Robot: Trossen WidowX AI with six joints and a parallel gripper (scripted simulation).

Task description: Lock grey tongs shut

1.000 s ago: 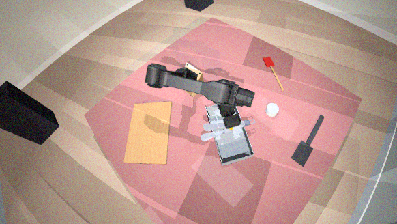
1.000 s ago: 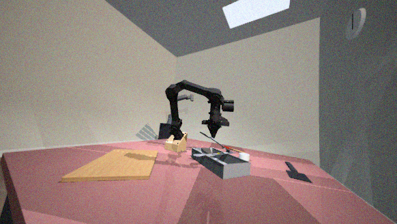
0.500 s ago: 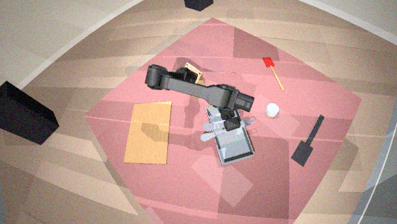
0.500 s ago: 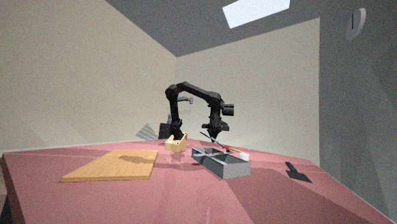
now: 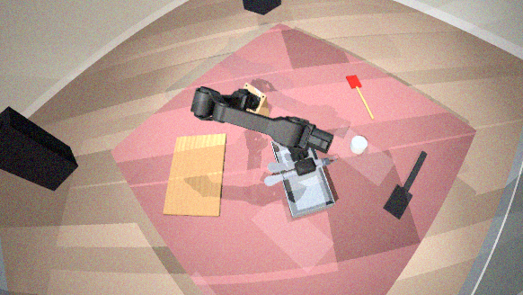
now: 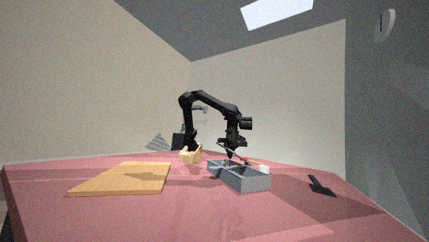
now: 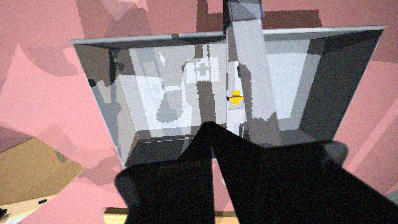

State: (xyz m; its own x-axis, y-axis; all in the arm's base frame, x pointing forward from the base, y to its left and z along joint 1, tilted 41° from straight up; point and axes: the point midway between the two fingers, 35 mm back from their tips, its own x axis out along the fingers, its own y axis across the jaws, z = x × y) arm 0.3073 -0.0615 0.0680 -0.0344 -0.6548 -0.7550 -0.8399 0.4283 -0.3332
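Tool [image 5: 305, 166] [image 6: 230, 156] [image 7: 208, 126] fingers are together with nothing between them, pointing down over the roasting tin.

Biggest in reach is the pink table [image 5: 216, 261] [image 6: 147, 218], and on it the wooden board [image 5: 195, 180] [image 6: 129, 178], on the far side of a stretch of table from the tin. Next comes the grey roasting tin [image 5: 314, 211] [image 6: 254, 183] [image 7: 150, 38]. Across it lie the grey tongs [image 5: 275, 180] [image 6: 224, 167] [image 7: 255, 65], tips spread past the rim nearest the board, hinge end over the opposite rim. They are not on the board. The black spatula [image 5: 398, 201] [image 6: 321, 189], the red-headed one [image 5: 354, 82] and the white round piece [image 5: 359, 144] [image 6: 263, 169] lie off to the side, and I would leave them alone.

I judge the step in hand to be getting hold of the tongs. I'd part the fingers before going lower; coming down shut could knock the tongs off the rim. Then I'd set them either side of both arms, close gently, lift clear of the tin walls, and turn the tips upward before squeezing hard, since squeezing with the tips level or down should not lock them.

I can read no brand, label or writing anywhere; the small yellow mark [image 7: 236, 97] in the wrist view carries no legible letters.
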